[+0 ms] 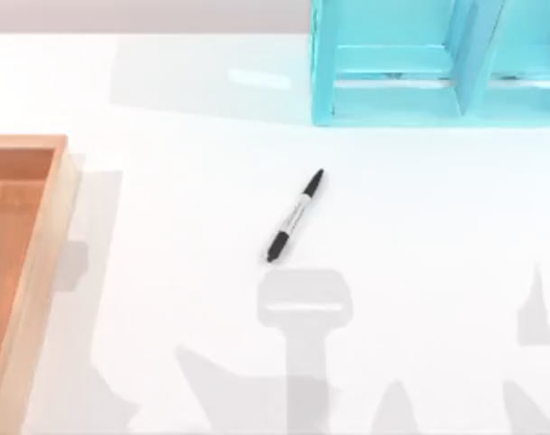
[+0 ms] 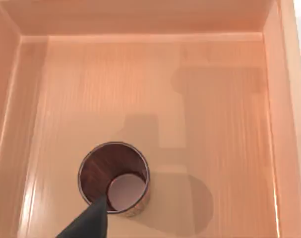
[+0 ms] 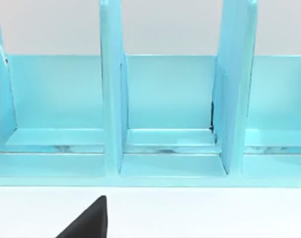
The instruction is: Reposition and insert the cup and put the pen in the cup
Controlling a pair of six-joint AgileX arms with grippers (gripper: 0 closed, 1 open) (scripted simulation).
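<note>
With each end effector's state impossible to tell, the reddish-brown ribbed cylindrical cup [image 2: 114,179] is seen upright in the wooden tray [image 1: 41,263] at nine o'clock, while the black-capped grey-barrelled marker pen [image 1: 294,216] is left lying mid-tabletop [image 1: 419,236], so insertion is judged outstanding.

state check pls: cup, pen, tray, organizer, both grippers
cup: upright on the tray floor, mouth open, nothing inside.
pen: lying flat on the white table, capped, diagonal, untouched.
wooden tray: at the table's left edge, holding the cup.
turquoise organizer: standing at the table's far edge, visible compartments empty.
left gripper: above the cup, holding nothing.
right gripper: facing the organizer, holding nothing.
</note>
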